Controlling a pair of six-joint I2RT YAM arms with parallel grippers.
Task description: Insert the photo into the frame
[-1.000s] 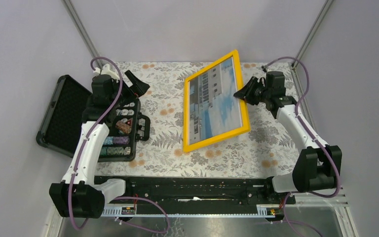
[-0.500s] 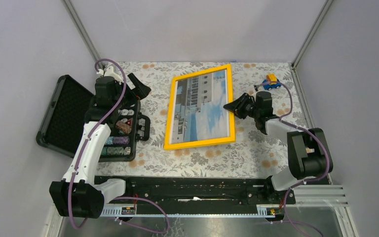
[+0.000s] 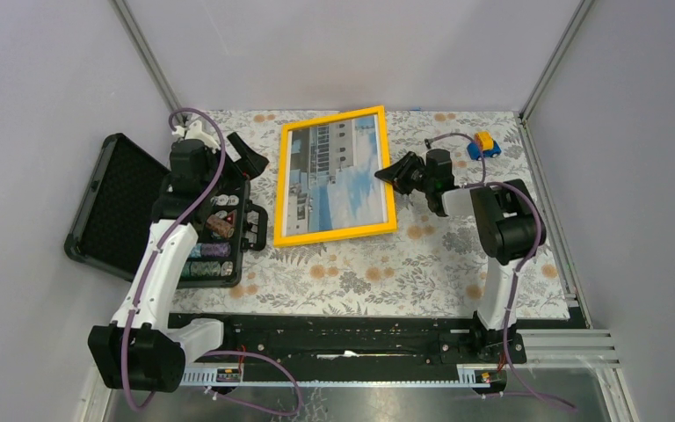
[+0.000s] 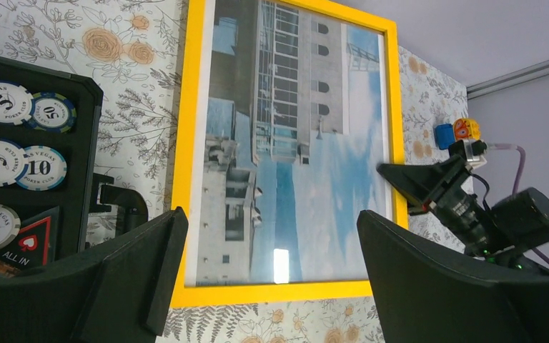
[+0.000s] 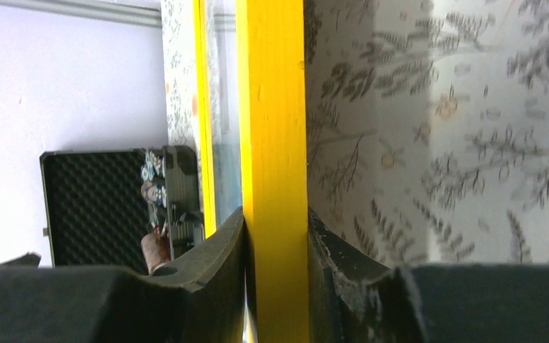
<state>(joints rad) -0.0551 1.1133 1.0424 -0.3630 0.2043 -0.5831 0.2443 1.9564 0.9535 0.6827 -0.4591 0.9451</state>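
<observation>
Right gripper (image 3: 395, 176): clamped on the right rail of the frame (image 3: 335, 233). The wrist view shows one finger on each face of the yellow bar.
Left gripper (image 3: 248, 158): jaws spread wide and holding nothing. It hangs over the far end of the chip case (image 3: 110, 207), just left of the frame.
Frame: lies left of centre on the floral cloth (image 3: 387, 272), long side running away from the arms. It looks flat or close to it; can't tell if the gripped edge is lifted.
Photo (image 3: 334, 176): sits inside the frame behind the pane, building on its side.
Vs 1.0 s ago: frame was tipped up steeply at right of centre. It is now laid down and shifted left.
Vs 0.5 s ago: frame is further left again, its near-left corner now close to the case handle, not touching.
Right arm: was stretched along the right side, now folded in with the wrist pointing left.
Left arm: same pose throughout.
Toy car (image 3: 483, 145): far right on the cloth; hidden by the arm 1.0 s ago.
</observation>
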